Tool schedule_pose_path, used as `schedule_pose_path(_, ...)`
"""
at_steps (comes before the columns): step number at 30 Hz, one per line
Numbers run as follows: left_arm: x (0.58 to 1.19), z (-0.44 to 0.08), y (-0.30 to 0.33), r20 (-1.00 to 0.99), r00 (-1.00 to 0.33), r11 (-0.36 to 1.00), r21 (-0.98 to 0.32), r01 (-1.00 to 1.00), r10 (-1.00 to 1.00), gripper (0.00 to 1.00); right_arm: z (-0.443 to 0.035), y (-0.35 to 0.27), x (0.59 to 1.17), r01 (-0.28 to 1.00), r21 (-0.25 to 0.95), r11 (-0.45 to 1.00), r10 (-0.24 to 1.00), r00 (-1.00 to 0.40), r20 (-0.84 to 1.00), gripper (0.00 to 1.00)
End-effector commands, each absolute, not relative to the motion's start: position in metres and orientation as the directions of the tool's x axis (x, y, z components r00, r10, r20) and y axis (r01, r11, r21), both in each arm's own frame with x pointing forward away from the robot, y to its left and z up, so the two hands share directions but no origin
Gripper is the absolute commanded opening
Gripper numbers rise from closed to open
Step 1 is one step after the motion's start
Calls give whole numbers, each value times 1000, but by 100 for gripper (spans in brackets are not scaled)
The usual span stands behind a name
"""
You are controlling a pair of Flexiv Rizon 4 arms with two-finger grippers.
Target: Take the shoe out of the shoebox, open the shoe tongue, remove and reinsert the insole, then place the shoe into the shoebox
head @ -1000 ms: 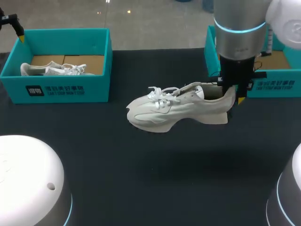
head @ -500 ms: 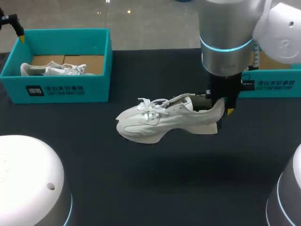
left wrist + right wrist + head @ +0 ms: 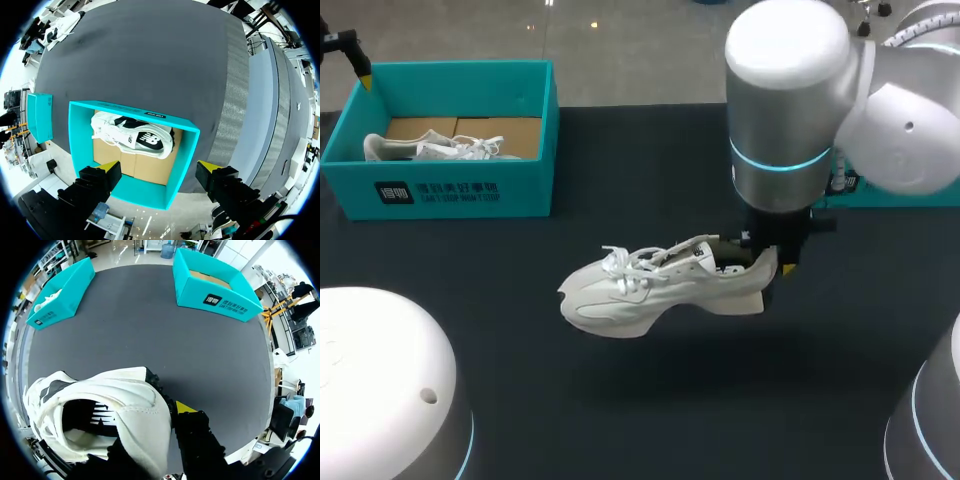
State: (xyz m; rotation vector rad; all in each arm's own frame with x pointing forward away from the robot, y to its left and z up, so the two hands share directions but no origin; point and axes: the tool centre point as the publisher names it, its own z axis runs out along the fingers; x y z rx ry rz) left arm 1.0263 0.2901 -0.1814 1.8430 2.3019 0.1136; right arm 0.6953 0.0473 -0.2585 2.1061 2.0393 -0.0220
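Note:
A pale grey-white sneaker (image 3: 640, 290) hangs above the middle of the black table, toe toward my left side. My right gripper (image 3: 770, 262) is shut on its heel collar. In the right wrist view the sneaker (image 3: 100, 405) fills the space under the right gripper (image 3: 156, 416), with one yellow-tipped finger (image 3: 185, 407) outside the heel and the other hidden inside the shoe. My left gripper (image 3: 160, 172) stands open, high over the left teal shoebox (image 3: 130, 107), holding nothing. In the head view only its tip (image 3: 358, 60) shows, by that shoebox (image 3: 450, 190).
The left shoebox holds a second white sneaker (image 3: 430, 148) lying on its cardboard floor. The right teal shoebox (image 3: 215, 290) sits at the far right of the table, open; in the head view my right arm hides most of it.
My right arm has carried the sneaker leftward and toward the near side of the table, away from the right shoebox. The left arm has stayed put.

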Motion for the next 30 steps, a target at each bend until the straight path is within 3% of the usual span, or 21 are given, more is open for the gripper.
schedule_pose_path(1, 1026, -181, 290, -97, -209, 223, 178, 958, 973, 100, -280, 56, 701, 992, 122, -23, 987, 43, -158, 0)
schedule_pose_path(14, 1026, -181, 290, -97, -209, 223, 178, 958, 973, 100, -340, 62, 704, 996, 88, -15, 987, 29, -158, 0)
schedule_pose_path(30, 1026, -181, 290, -97, -209, 223, 178, 958, 973, 100, -385, 57, 723, 991, 85, -104, 974, 119, -195, 0)
